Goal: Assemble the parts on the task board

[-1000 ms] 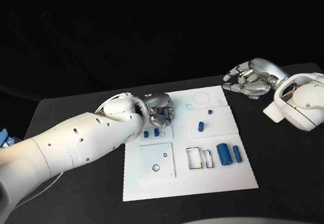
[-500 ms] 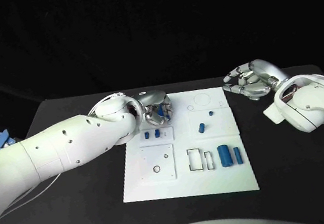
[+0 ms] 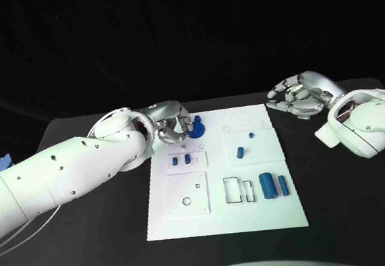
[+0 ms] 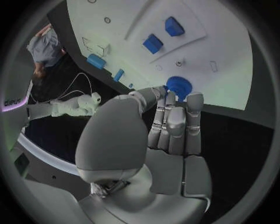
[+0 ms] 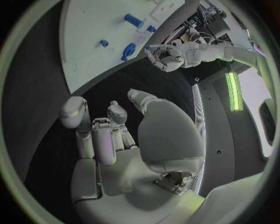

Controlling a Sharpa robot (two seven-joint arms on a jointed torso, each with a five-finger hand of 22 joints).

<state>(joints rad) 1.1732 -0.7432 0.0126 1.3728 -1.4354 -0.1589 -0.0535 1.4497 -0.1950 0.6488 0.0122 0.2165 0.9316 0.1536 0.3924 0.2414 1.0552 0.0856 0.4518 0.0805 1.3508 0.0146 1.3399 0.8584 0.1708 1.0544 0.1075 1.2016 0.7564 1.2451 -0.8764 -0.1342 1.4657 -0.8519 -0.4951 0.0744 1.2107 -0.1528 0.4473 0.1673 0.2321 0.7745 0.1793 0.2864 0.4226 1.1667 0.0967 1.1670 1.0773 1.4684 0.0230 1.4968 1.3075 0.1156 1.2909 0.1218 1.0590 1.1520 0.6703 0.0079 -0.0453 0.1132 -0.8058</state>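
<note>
The left hand has lifted back from the task board toward its far left corner, and its fingertips now pinch a small blue piece beside a blue gear, which sits at that corner of the board where a second ago no gear showed. The right hand still hovers off the board's far right corner, fingers curled in on nothing. The gear lies on the board.

A black table stands against a wholly dark backdrop, with a green light strip glowing nearby.
</note>
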